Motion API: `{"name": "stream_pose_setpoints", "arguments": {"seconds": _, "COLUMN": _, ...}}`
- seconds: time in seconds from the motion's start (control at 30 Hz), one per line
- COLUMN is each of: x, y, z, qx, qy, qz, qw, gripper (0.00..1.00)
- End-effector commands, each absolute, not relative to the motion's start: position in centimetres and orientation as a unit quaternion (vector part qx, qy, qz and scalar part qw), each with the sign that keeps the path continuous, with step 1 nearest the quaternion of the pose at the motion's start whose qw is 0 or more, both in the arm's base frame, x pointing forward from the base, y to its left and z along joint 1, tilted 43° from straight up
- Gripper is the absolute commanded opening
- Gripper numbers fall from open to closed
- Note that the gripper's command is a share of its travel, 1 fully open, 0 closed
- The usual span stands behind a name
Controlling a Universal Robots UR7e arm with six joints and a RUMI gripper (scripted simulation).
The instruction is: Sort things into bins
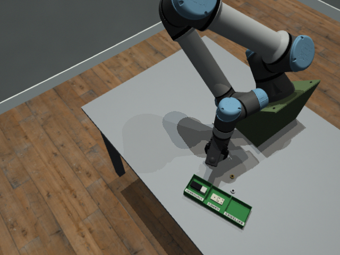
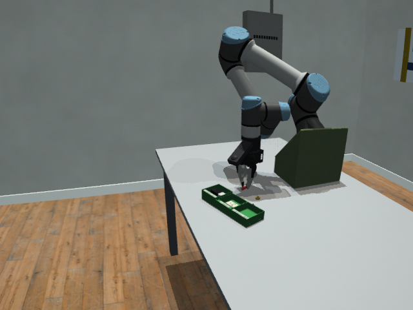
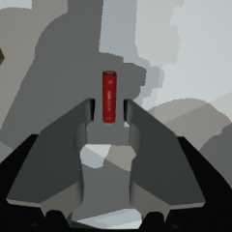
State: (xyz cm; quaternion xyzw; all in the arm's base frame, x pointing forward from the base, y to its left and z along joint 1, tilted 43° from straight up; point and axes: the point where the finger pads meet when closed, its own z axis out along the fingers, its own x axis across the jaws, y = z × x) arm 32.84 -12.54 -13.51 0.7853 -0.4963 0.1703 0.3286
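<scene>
A red cylindrical battery lies on the grey table just behind the green three-part bin. My gripper is low over the table and points down. Its fingers stand a little apart on either side of the battery's near end, with gaps on both sides. In the top view the gripper body hides the battery. The STATIONERY part holds a black and white eraser, the GAMES part a domino, and the BATTERIES part holds nothing.
A brass nut and a pale nut lie on the table behind the bin. The arm's dark green pedestal stands at the back right. The table's edge runs close in front of the bin.
</scene>
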Motion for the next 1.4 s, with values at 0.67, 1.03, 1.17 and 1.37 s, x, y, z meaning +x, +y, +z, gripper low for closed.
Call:
{"name": "stream_pose_setpoints", "arguments": {"seconds": 0.67, "x": 32.9, "y": -12.5, "z": -13.5, "qx": 0.785, "qy": -0.496, "qz": 0.171, "qw": 0.328, "gripper": 0.00}}
{"name": "stream_pose_setpoints", "arguments": {"seconds": 1.03, "x": 32.9, "y": -12.5, "z": -13.5, "qx": 0.785, "qy": -0.496, "qz": 0.171, "qw": 0.328, "gripper": 0.00}}
{"name": "stream_pose_setpoints", "arguments": {"seconds": 1.17, "x": 32.9, "y": -12.1, "z": -13.0, "qx": 0.785, "qy": -0.496, "qz": 0.171, "qw": 0.328, "gripper": 0.00}}
{"name": "stream_pose_setpoints", "arguments": {"seconds": 1.37, "x": 33.0, "y": -10.7, "z": -11.6, "qx": 0.785, "qy": -0.496, "qz": 0.171, "qw": 0.328, "gripper": 0.00}}
